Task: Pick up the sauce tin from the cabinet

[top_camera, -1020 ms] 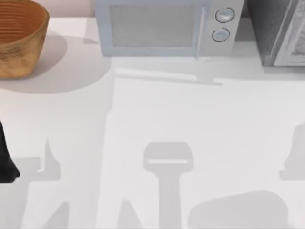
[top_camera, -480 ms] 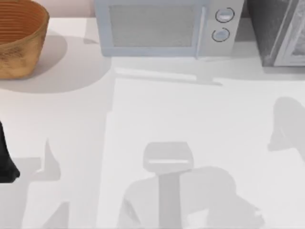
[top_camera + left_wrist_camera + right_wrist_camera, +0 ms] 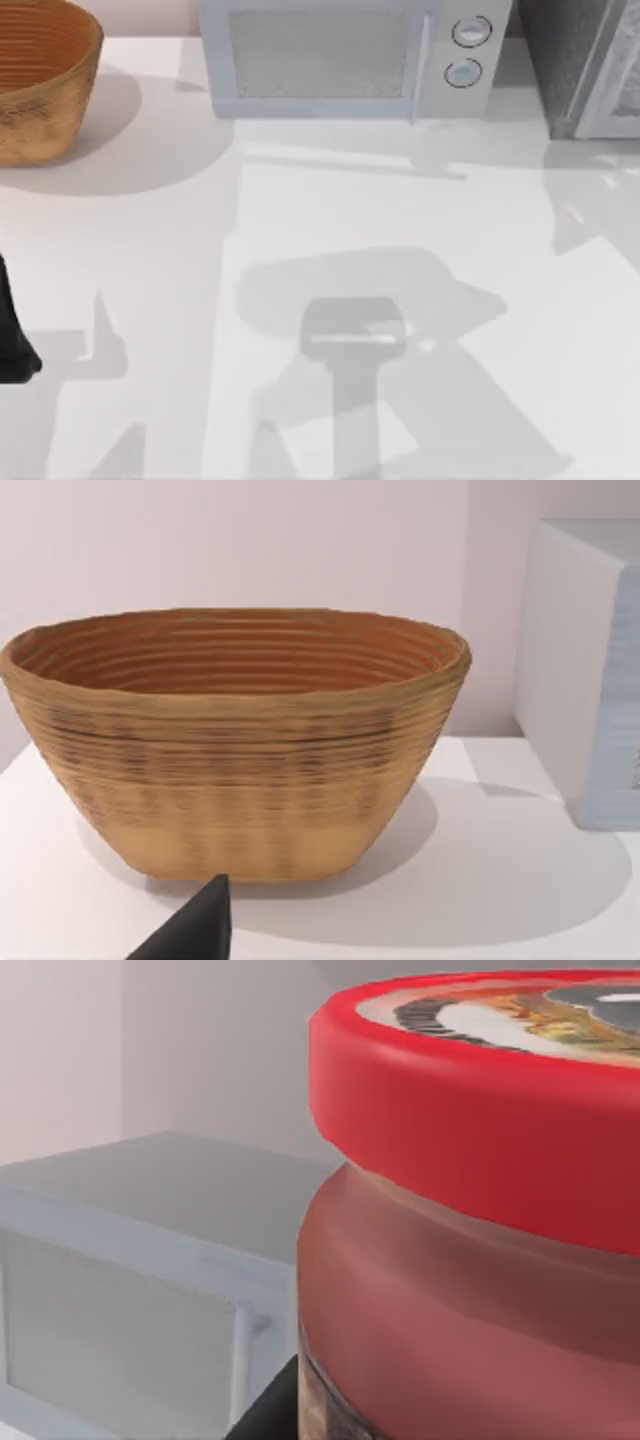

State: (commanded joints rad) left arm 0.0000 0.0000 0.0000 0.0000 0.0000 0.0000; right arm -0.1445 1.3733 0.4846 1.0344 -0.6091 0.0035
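At the table's far left stands a woven wicker basket [image 3: 40, 80], its ribbed orange-brown inside open to the camera above, and in the left wrist view the same basket [image 3: 235, 745] sits upright on the white tabletop [image 3: 320, 230] with a pale wall behind it. The left arm [image 3: 12, 330] is parked at the left edge of the table, near the front, seen as a dark shape; one black fingertip [image 3: 195, 925] of its gripper pokes in below the basket in its wrist view, and whether that gripper is open or closed cannot be told. Along the back edge, right of the basket, stands the light blue-grey microwave [image 3: 345, 60], door shut, with two round knobs [image 3: 467, 50] stacked at its right end. At the back right corner is the cabinet [image 3: 585, 65], dark grey speckled on its side with a pale framed front panel. Broad grey shadows lie across the middle and right of the tabletop. In the right wrist view the sauce tin [image 3: 480, 1230] looms very close to the camera, upright, red lid above a red-brown label, with the microwave [image 3: 130, 1290] behind it and a dark edge of the right gripper just beside its base; whether those fingers clasp the tin cannot be told.
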